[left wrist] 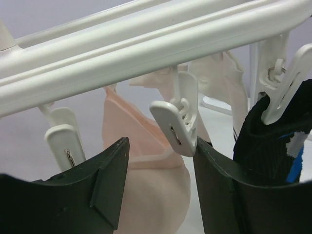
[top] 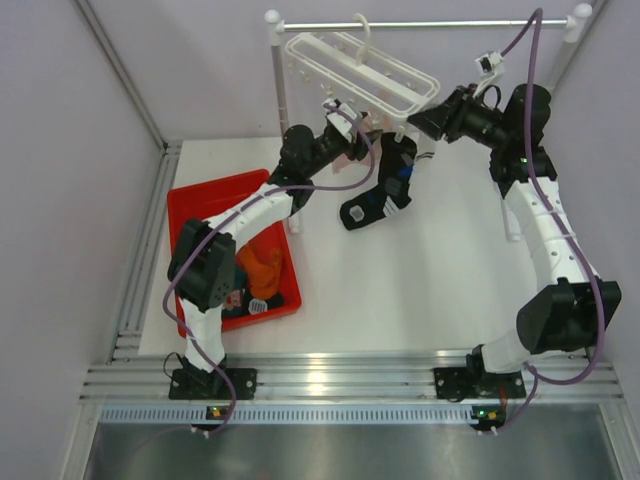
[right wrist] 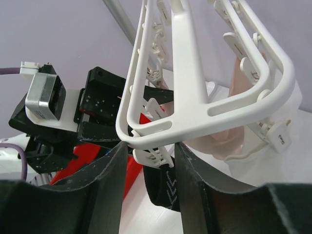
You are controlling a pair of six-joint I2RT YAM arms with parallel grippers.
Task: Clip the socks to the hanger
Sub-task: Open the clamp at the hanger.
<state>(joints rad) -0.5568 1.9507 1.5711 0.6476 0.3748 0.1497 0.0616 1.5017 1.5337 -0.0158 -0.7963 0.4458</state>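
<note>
Your hanger [top: 370, 65] hangs by its hook from the rail [top: 430, 23] above the far edge of the tabletop [top: 420, 290], its frame running at an angle to the rail.

Your right gripper [right wrist: 148, 146] is clenched on the hanger's right-hand corner. The outer bar of the frame sits between the two fingers, and both press against it.

Your left gripper [left wrist: 161, 146] is up under the frame from the left side. It is released, with its fingers apart and grasping nothing. One free clip [left wrist: 178, 124] dangles between them, close against the right finger. You cannot tell from the wrist view whether the clip and finger touch.

Behind that clip hangs a peach sock [left wrist: 146, 165]. Its top runs up behind the frame, so what holds it is hidden from you.

Just to the right, the next clip [left wrist: 282, 92] pinches the top of a black sock [left wrist: 273, 141] with white and blue patches. In the top view this sock hangs down below the hanger, between your two grippers, over the far middle of the tabletop.

A red bin [top: 215, 185] sits along the left edge of the tabletop, partly under your left arm. An orange sock [top: 262, 265] lies in it, toward its right wall. A dark sock [top: 240, 300] lies beside that one at the bin's near end, mostly hidden by the arm.
</note>
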